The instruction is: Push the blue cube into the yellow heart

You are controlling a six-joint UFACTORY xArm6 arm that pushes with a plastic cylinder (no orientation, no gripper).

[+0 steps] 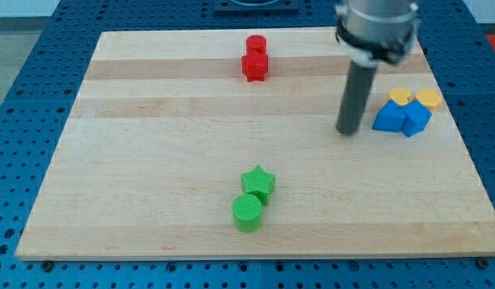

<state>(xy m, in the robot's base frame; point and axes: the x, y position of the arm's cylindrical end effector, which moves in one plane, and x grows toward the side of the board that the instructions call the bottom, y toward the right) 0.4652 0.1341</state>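
The blue cube sits near the board's right edge, touching a second blue block on its left. Two yellow blocks lie just above them: one at the right, which looks like the heart, and one at the left whose shape I cannot make out. The blue cube touches the right yellow block. My tip stands on the board just left of the blue pair, a small gap from the left blue block.
A red cylinder and a red block touch each other at the view's top middle. A green star and a green cylinder touch at the bottom middle. The wooden board's right edge runs close to the blue cube.
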